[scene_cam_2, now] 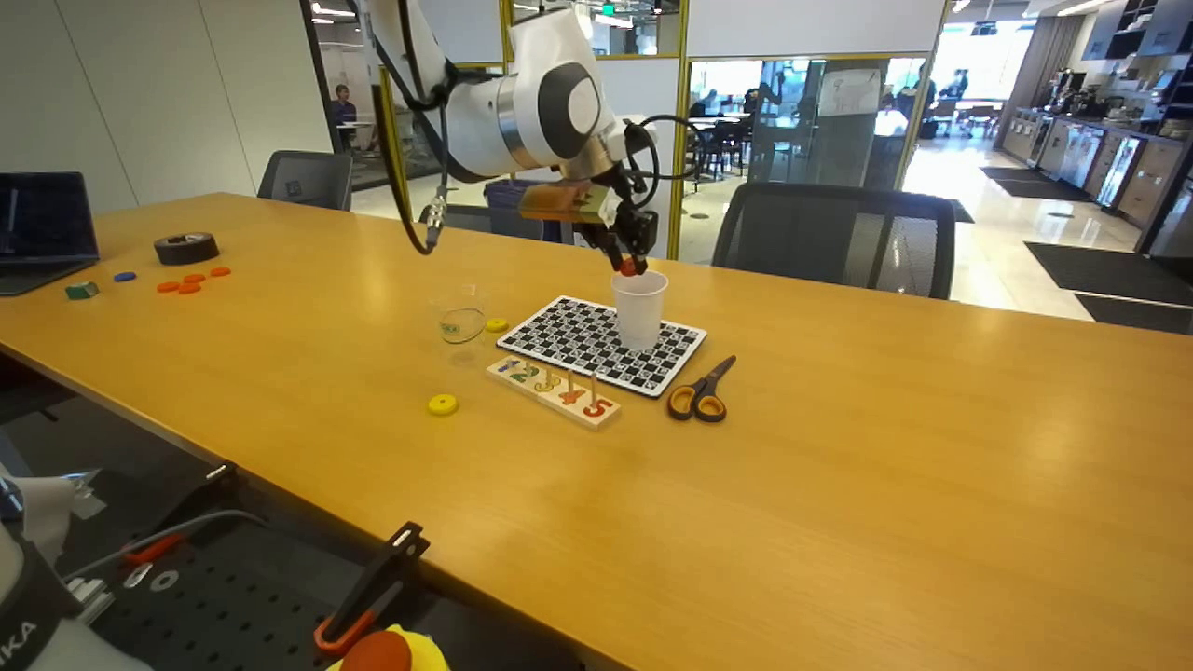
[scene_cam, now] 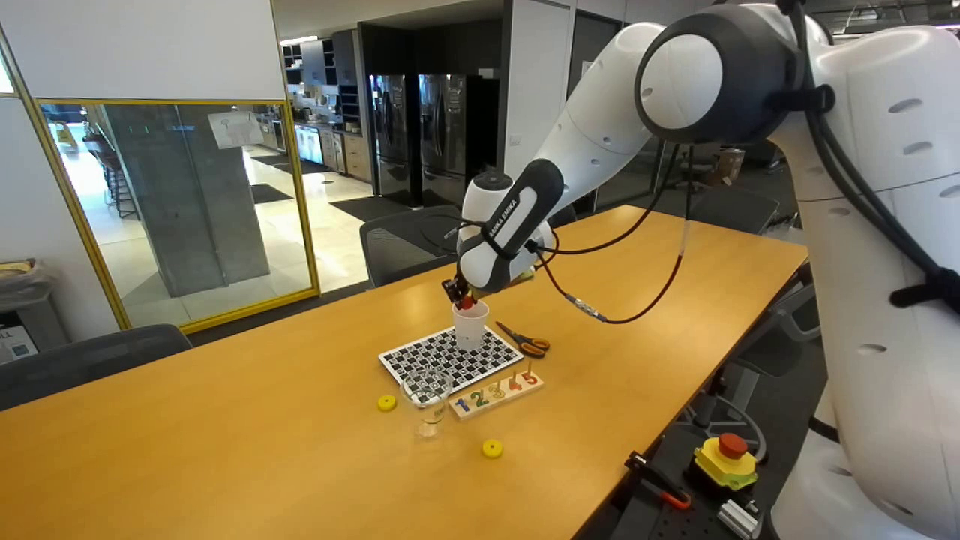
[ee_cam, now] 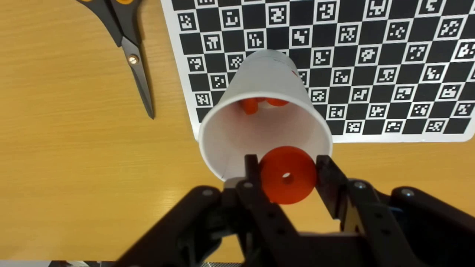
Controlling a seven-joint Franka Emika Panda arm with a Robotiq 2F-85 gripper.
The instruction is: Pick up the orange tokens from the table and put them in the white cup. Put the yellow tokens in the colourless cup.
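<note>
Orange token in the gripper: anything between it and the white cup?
Nothing visible stands between the token and the open mouth of the cup. In the wrist view, though, the token and gripper hide part of the cup, so a clean drop is likely, not certain.

- Table (scene_cam_2: 885, 485), in an exterior view
- Left: laptop (scene_cam_2: 42, 219), block (scene_cam_2: 82, 291), blue disc (scene_cam_2: 124, 277), tape (scene_cam_2: 189, 251), orange tokens (scene_cam_2: 189, 288)
- Middle: colourless cup (scene_cam_2: 461, 326), yellow tokens (scene_cam_2: 443, 404), numbered board (scene_cam_2: 552, 393), checkerboard (scene_cam_2: 569, 333), scissors (scene_cam_2: 706, 384)

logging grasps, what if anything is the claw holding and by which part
An orange token, pinched at opposite sides of its rim by the claw.
</note>
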